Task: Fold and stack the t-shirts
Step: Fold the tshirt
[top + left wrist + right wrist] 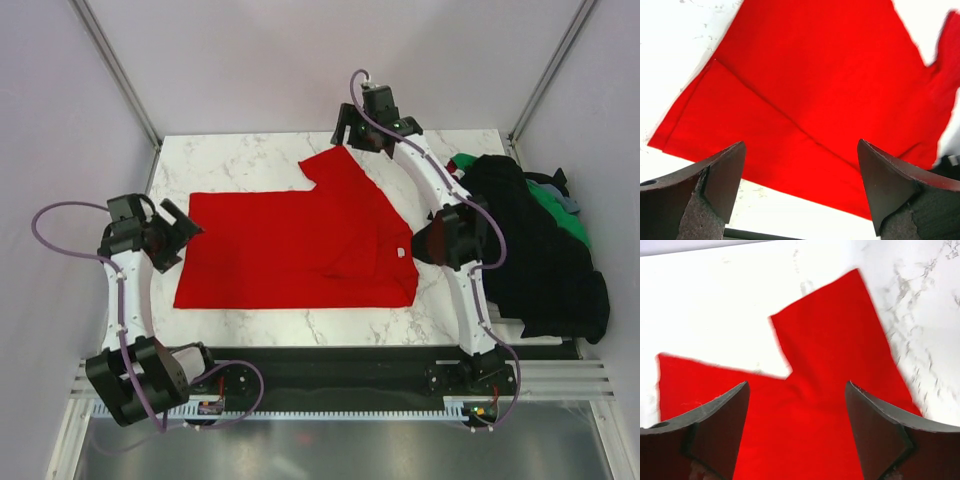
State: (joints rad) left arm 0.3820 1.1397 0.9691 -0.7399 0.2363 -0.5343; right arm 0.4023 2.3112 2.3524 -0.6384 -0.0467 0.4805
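Red t-shirt [300, 250] partly folded on worktop [250, 160]. Left gripper [178, 232], right gripper [352, 133]: jaws apart, empty. Next, likely: fold far sleeve [335, 172] inward.

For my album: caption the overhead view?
Left hand and right hand, both open, beside a bright red cloth t-shirt.

green shirt [560, 215] mostly buried under black shirts [540, 262], neck label [401, 251] too small to read
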